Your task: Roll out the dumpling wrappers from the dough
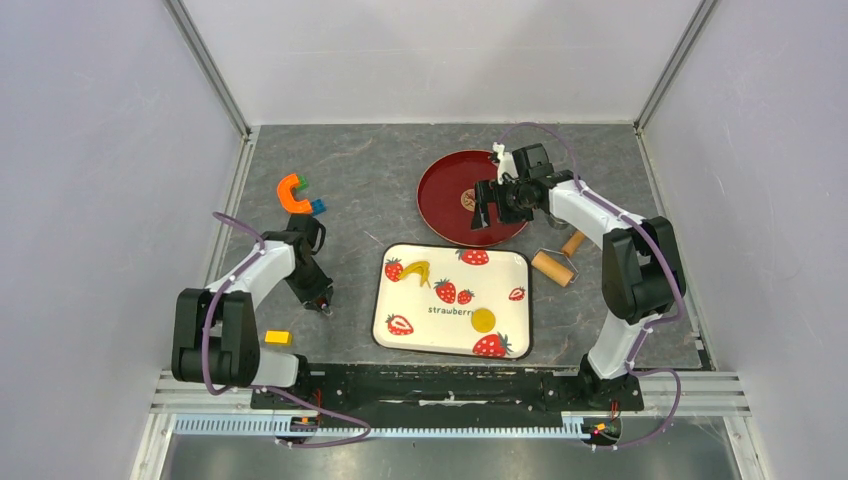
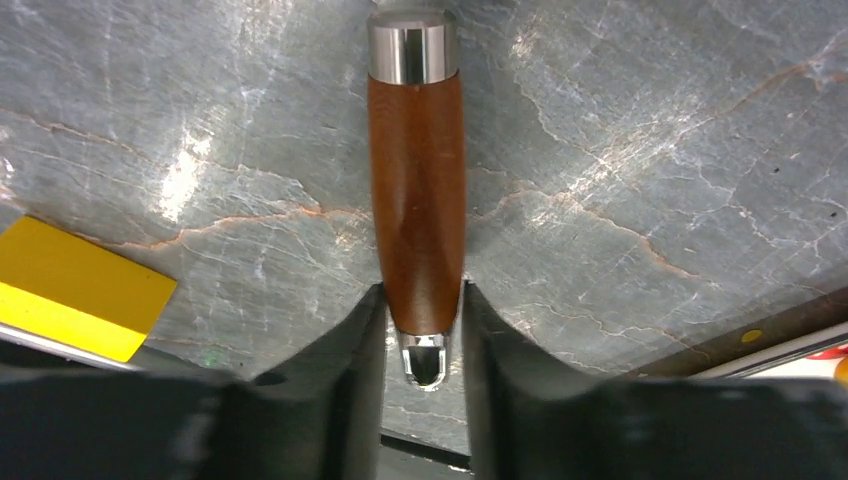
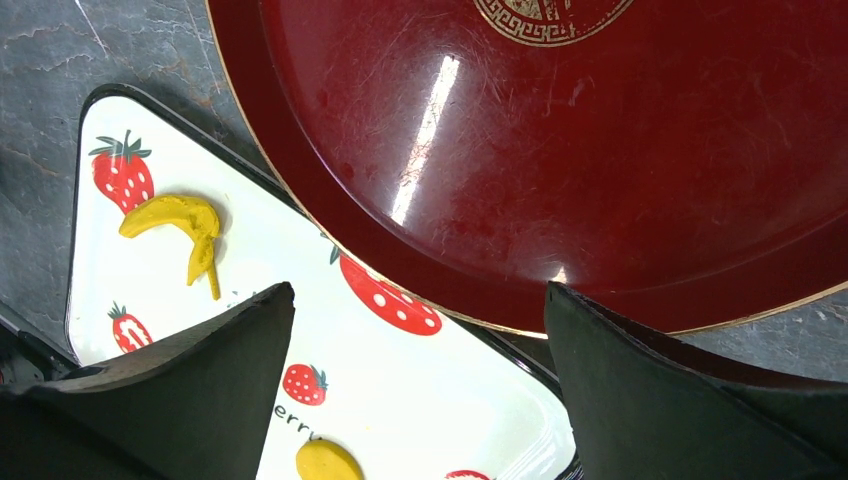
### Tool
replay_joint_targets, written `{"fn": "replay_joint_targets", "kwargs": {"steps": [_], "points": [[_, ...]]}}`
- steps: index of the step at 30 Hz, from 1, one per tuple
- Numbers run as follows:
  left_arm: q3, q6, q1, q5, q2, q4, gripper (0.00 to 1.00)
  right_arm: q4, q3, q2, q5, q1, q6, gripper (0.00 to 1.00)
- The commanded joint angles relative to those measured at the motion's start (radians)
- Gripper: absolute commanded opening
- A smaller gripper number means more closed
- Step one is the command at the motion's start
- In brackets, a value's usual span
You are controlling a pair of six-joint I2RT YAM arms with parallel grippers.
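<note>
The dumpling wrapper, a small flat yellow disc, lies on the white strawberry tray near its front right; its edge shows in the right wrist view. A curved yellow dough scrap lies at the tray's back left and also shows in the right wrist view. My right gripper hangs wide open and empty over the near edge of the red plate, as the right wrist view confirms. My left gripper is low on the table left of the tray, shut on a brown wooden tool handle.
A small wooden roller lies on the table right of the tray. An orange U-shaped toy lies at the back left. A yellow block sits by the left arm's base and shows in the left wrist view. White walls enclose the table.
</note>
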Motion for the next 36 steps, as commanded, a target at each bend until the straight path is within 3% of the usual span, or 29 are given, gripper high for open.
{"fn": "replay_joint_targets", "kwargs": {"steps": [1, 4, 10, 17, 20, 28, 36], "points": [[-0.013, 0.025, 0.007, 0.011, 0.0, 0.07, 0.23, 0.033, 0.002, -0.016, 0.007, -0.009, 0.006, 0.96], [-0.019, 0.046, 0.007, 0.005, 0.005, 0.072, 0.02, 0.039, 0.007, -0.016, 0.002, -0.009, 0.014, 0.96], [-0.04, 0.028, 0.007, 0.002, -0.071, 0.06, 0.02, 0.037, 0.023, -0.015, -0.006, -0.009, 0.017, 0.96], [-0.03, -0.106, 0.007, -0.085, -0.392, 0.052, 0.02, 0.036, 0.032, -0.027, -0.008, -0.012, 0.021, 0.97], [-0.04, -0.12, 0.006, -0.112, -0.506, 0.136, 0.02, 0.038, 0.034, -0.035, -0.006, -0.016, 0.026, 0.97], [0.003, 0.297, 0.006, 0.166, -0.505, 0.43, 0.02, 0.064, 0.032, -0.069, -0.025, -0.042, 0.052, 0.97], [0.088, 0.645, 0.002, 0.478, -0.379, 0.428, 0.02, 0.066, 0.028, -0.094, -0.076, -0.086, 0.055, 0.97]]}}
